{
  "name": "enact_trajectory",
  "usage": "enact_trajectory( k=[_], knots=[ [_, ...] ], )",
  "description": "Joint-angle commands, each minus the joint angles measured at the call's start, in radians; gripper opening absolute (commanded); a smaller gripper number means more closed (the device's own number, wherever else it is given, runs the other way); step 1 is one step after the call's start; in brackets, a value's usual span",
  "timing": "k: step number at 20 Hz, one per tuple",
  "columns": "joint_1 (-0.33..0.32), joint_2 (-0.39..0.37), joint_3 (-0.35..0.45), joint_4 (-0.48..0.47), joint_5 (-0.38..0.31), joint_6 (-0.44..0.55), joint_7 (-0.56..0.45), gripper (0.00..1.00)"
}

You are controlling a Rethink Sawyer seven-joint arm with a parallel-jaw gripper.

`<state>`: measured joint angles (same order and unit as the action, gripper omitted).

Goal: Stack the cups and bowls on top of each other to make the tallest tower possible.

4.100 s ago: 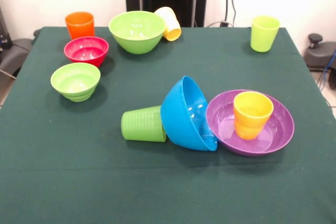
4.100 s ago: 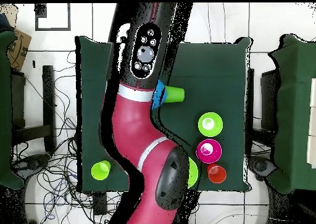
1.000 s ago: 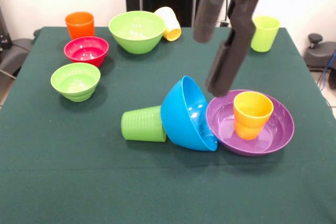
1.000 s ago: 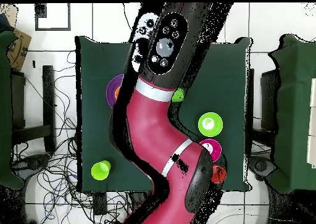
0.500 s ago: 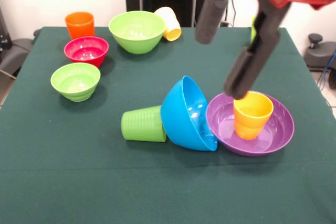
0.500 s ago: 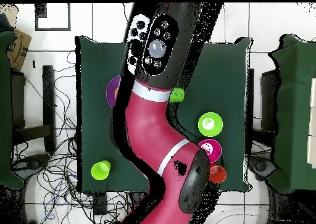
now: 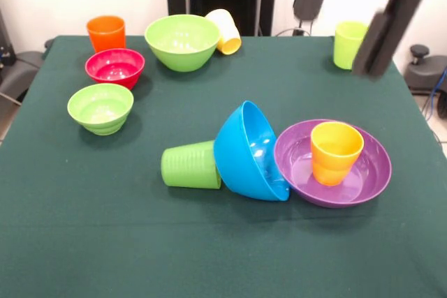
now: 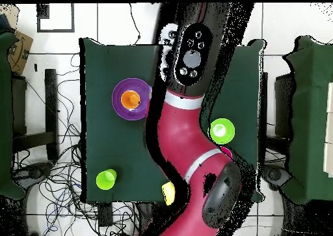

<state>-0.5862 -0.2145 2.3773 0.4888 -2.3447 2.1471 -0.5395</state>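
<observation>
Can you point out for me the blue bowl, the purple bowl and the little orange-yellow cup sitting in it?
blue bowl [image 7: 241,155], front view, on its outer wall.
purple bowl [image 7: 370,172], front view, on the bare inner side near its rim.
orange-yellow cup [image 7: 335,155], front view, on its side wall below the rim.

You had open green cloth along the near edge of the table [image 7: 140,242] and through its middle band. A cluster blocked the centre-right: a ribbed green cup [image 7: 190,165] on its side, touching a tipped blue bowl [image 7: 248,151] that leaned on the purple bowl [image 7: 363,179], which held an upright orange-yellow cup [image 7: 335,151]. The far left was crowded by the small lime bowl [image 7: 100,107], red bowl [image 7: 114,67], orange cup [image 7: 106,33] and large lime bowl [image 7: 181,41]. The gripper [image 7: 353,12] hung above the far right, beside the yellow-green cup [image 7: 348,47].
</observation>
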Motion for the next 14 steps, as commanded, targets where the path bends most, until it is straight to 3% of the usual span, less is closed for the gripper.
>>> enact_trajectory(
  k=[1, 2, 5, 8, 14],
  knots=[
    [-0.138, -0.045, -0.347, 0.335, 0.381, 0.217, 0.429, 1.0],
    [-0.154, -0.045, -0.351, 0.379, 0.438, 0.21, 0.483, 1.0],
    [-0.177, -0.048, -0.377, 0.424, 0.54, 0.152, 0.536, 1.0],
    [-0.228, -0.044, -0.381, 0.534, 0.647, 0.118, 0.594, 1.0],
    [-0.304, -0.062, -0.435, 0.677, 0.814, -0.003, 0.695, 1.0]
  ],
)
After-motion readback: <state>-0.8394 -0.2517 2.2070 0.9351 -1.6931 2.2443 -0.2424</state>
